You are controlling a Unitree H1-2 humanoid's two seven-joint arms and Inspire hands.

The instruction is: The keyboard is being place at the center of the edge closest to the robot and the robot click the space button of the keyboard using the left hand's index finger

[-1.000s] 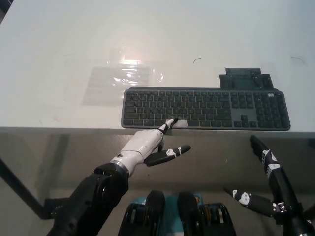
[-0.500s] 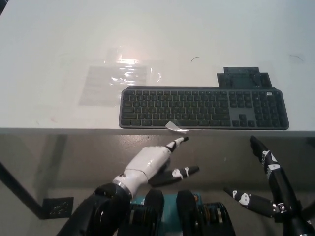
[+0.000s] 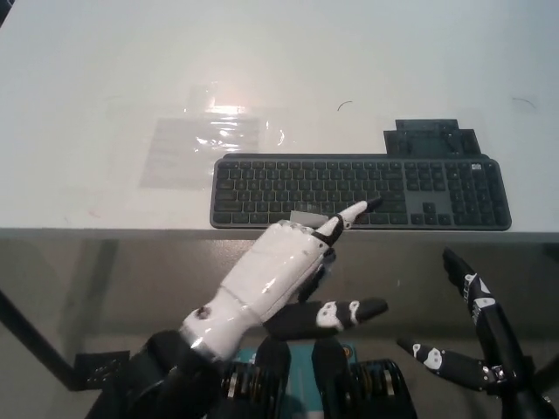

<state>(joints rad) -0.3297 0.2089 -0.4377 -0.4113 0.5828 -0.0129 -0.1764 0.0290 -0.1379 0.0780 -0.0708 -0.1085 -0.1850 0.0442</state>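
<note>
Grey keyboard (image 3: 437, 188), one; left hand (image 3: 279, 275) over it; right hand (image 3: 492, 327) low

White table (image 3: 87, 52), dark keyboard (image 3: 393, 183) at near edge, clear plastic sheet (image 3: 210, 140), black plate (image 3: 428, 137) behind it

Single view from the head, looking steeply down and slightly forward. Upper half filled by the white tabletop (image 3: 87, 70), its near edge crossing mid-frame just below the keyboard (image 3: 384, 185). Close in: white left hand (image 3: 275, 279) large at lower centre, black right hand (image 3: 485, 340) at lower right.
</note>
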